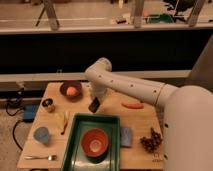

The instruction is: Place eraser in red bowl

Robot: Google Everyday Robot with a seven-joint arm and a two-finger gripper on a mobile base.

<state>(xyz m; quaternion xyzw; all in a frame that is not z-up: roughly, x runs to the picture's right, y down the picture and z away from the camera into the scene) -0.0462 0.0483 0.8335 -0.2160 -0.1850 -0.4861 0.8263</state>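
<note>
The gripper (94, 104) hangs just behind the green tray (107, 117). The dark bit at its tip looks to be the eraser (93, 108), though how firmly it's gripped I cannot tell. It's likely a light, stiff, grippy little block, best pinched across its narrow sides. The red bowl (95, 141) sits in the tray nearby

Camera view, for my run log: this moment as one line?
gripper: above table, just behind green tray | red bowl: in tray, empty | task: not yet done
</note>
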